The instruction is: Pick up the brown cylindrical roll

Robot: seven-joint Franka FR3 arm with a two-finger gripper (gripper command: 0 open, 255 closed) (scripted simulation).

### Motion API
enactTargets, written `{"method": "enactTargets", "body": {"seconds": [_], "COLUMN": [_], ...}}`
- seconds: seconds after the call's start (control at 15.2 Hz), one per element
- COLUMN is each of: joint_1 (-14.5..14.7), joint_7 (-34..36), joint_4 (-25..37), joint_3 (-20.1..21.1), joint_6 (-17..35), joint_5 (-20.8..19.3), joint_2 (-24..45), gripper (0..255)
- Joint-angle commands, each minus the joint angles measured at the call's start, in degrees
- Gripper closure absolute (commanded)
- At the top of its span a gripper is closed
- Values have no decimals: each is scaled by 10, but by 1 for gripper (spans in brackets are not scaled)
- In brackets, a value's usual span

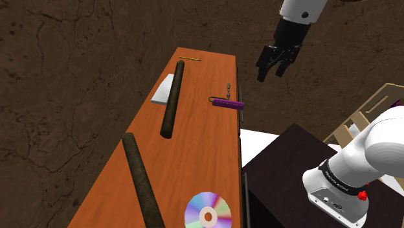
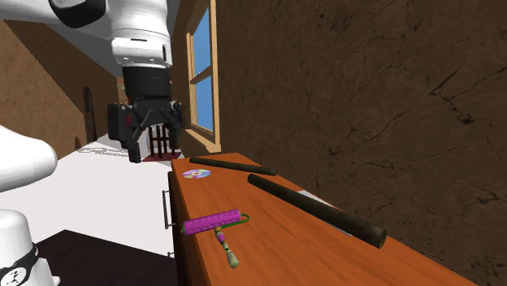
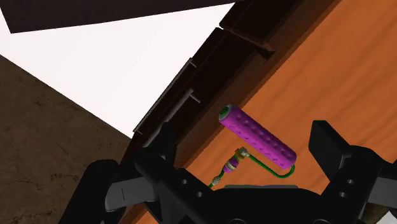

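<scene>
Gripper point(image 1: 272, 72) is hovering open off the table's point(image 1: 201, 149) edge, shoulder view's right, probably staging for the far roll point(image 1: 173, 98).

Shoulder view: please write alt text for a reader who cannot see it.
The open black end effector hangs right of an orange table. On it lie a dark brown roll, a second roll, a purple paint roller, a disc and a white sheet.

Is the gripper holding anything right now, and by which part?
Nothing is held. The gripper hangs open in the air beside the table; in the shoulder view, the nearer brown roll and the farther brown roll lie on it.
</scene>
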Motion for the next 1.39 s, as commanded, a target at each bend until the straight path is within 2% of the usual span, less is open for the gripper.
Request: {"method": "enactTargets", "body": {"seconds": [0.0, 0.33, 0.66, 1.06, 1.32], "joint_1": [-3, -15, -32, -41, -27], "joint_7": [43, 141, 246, 389, 485], "joint_4": [15, 53, 111, 207, 287], "joint_3": [25, 81, 131, 170, 172], "joint_6": [32, 109, 177, 236, 255], "joint_5": [13, 25, 4, -68, -134], "joint_2": [35, 124, 226, 364, 459], "gripper": [0, 0, 0, 0, 0]}}
